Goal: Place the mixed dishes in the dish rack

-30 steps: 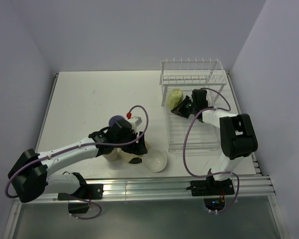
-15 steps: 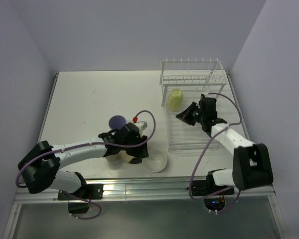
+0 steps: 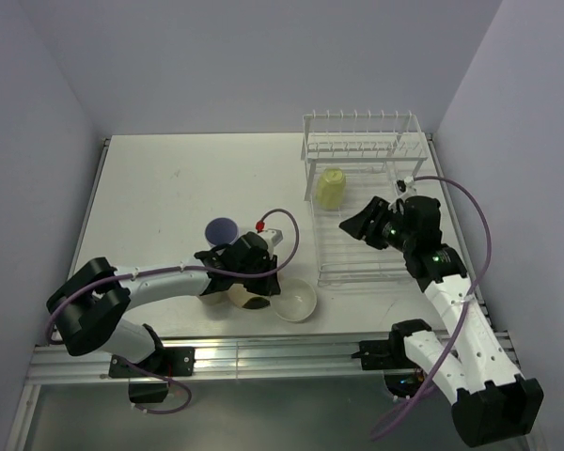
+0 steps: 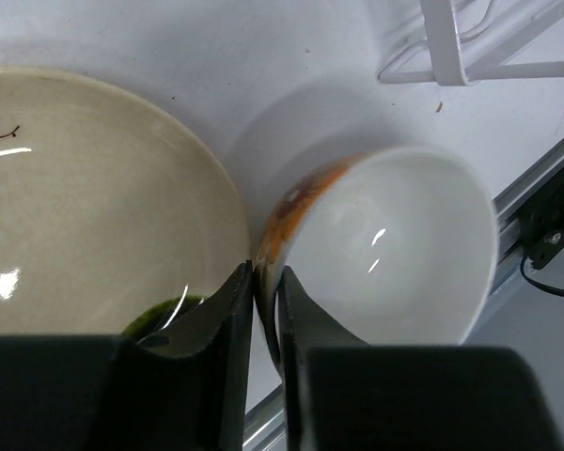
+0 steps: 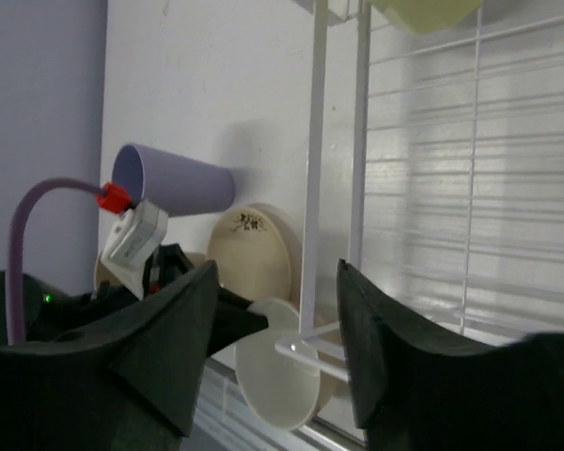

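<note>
My left gripper [image 3: 266, 283] is shut on the rim of the small white bowl [image 3: 299, 302], which sits on the table near the front edge. In the left wrist view the fingertips [image 4: 240, 282] pinch the rim of the bowl [image 4: 395, 254], right beside the cream plate [image 4: 94, 207]. The plate [image 3: 247, 298] lies partly under that gripper. A tan tumbler [image 3: 207, 302] shows beneath the left arm. Behind it stands the lavender tumbler [image 3: 223, 229]. The yellow-green mug [image 3: 330, 188] rests in the dish rack [image 3: 315, 240]. My right gripper [image 3: 354, 225] hangs open over the rack, holding nothing.
The rack's raised prong row [image 3: 360, 120] is at the far end, by the back wall. An aluminium rail [image 3: 291, 352] runs along the table's front edge, just beyond the bowl. The right wall is close to the rack. A rack corner [image 4: 448, 47] shows beyond the bowl.
My right gripper has opened, left the mug in the rack and drawn back toward the near right. My left gripper has moved onto the bowl and closed on its rim.
</note>
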